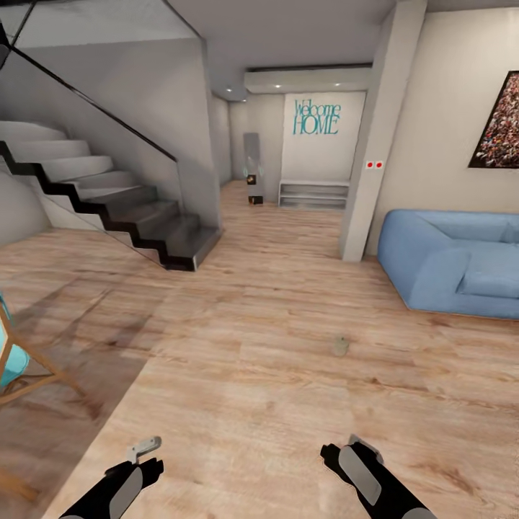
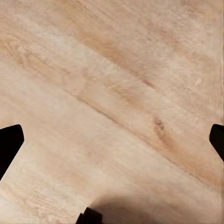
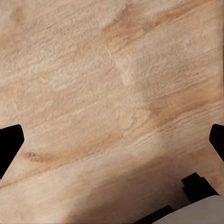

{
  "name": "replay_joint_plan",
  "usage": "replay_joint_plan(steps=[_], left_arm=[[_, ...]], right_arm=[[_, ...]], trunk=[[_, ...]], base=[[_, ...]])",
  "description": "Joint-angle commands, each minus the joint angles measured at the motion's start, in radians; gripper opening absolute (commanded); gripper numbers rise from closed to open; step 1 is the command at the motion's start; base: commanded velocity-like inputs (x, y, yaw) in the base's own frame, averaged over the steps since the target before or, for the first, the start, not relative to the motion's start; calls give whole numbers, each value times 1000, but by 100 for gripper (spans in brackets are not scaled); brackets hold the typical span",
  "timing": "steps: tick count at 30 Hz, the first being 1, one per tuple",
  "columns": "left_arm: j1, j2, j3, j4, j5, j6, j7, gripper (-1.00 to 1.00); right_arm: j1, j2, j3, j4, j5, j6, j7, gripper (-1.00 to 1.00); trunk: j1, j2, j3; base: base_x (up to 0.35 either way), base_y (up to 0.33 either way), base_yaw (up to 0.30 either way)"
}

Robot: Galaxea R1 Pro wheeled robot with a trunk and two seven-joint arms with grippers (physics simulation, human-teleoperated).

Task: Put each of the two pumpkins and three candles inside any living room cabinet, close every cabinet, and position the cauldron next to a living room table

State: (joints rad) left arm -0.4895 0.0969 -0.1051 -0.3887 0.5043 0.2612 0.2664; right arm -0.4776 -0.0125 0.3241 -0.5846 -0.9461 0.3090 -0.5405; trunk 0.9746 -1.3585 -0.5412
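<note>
Wide wooden floor (image 1: 274,346) of a living room, seen from the head camera. Low in that view, left pincer (image 1: 144,448) and right pincer (image 1: 357,443) held out over bare boards, well apart from each other. In the left wrist view, dark fingertips (image 2: 9,142) at opposite edges of the picture, spread wide, nothing between them but floor (image 2: 116,93). Same in the right wrist view: fingertips (image 3: 9,140) far apart, jaws wide and holding nothing, floor (image 3: 112,93) beneath. Ahead of the right pincer, a small pale rounded thing (image 1: 340,347) on the floor, too small to tell what. Beyond it to the right, blue sofa (image 1: 454,263) against the wall, a picture (image 1: 499,122) above it. To the left, dark staircase (image 1: 108,202) with glass railing. Far back, wall lettering (image 1: 316,117) reading "Welcome HOME" over pale open shelving (image 1: 313,194). At the left edge, part of a wooden-framed teal seat (image 1: 14,360)
</note>
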Motion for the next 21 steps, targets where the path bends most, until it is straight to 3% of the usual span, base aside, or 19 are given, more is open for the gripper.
replay_joint_plan(steps=[1, 14, 18, 21], left_arm=[[0, 1, -8, -3, 9, 4, 8, 100], [0, 1, -8, -2, 10, 3, 8, 100], [0, 0, -8, -2, 10, 3, 8, 100], [0, 0, -11, -2, 10, 3, 8, 100]], right_arm=[[-1, -2, 7, -1, -5, 3, -7, 100], [-1, -2, 7, -1, -5, 2, -7, 100], [-1, -3, 8, 9, -4, 2, -6, 100], [-1, -3, 10, 39, 35, -29, 8, 100]], trunk=[[1, -1, -1], [1, -1, -6], [1, -1, -8], [1, -1, -8]], base=[[330, 0, -278], [330, 0, -272], [330, 0, -88], [330, 0, -13]])
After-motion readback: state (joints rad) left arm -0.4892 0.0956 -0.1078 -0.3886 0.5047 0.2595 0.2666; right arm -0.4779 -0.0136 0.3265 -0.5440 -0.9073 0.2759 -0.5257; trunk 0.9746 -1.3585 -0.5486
